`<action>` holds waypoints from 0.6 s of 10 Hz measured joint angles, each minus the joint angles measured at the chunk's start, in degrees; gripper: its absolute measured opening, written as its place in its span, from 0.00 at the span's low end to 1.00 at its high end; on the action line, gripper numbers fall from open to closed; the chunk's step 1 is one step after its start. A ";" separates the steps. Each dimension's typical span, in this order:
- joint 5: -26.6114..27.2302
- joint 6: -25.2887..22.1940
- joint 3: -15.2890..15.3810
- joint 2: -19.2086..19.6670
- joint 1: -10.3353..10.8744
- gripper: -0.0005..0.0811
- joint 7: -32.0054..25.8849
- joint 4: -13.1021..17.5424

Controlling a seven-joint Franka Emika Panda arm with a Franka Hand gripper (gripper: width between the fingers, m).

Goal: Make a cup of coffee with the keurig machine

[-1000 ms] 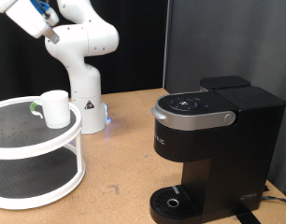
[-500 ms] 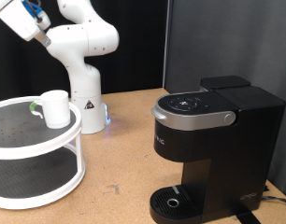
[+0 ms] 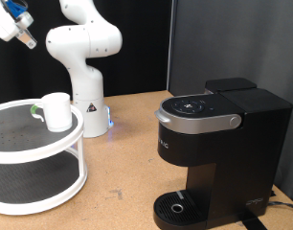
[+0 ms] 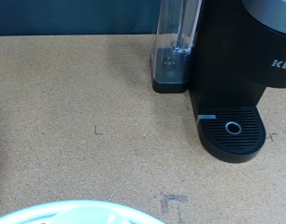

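Your cup (image 3: 56,111) stands upright, axis vertical, on the top tier of the white rack (image 3: 51,158) at left, well apart from the machine (image 3: 218,153) at right. It looks rigid, smooth and breakable; grip across the rim. The gripper (image 3: 14,21) hangs high at far left; whether its fingers are open, you cannot tell.

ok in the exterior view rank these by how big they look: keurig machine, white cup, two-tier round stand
1. keurig machine, though it sits nearer the camera, which inflates it
2. two-tier round stand, partly cut off at the exterior view's left edge, so its rank is unsure
3. cup, clearly smallest
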 joint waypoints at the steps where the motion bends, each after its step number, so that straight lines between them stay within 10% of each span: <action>1: -0.02 0.01 -0.62 -0.33 -0.04 0.01 -0.37 0.22; 6: -1.33 0.49 -1.63 -0.58 -0.11 0.01 -1.19 0.09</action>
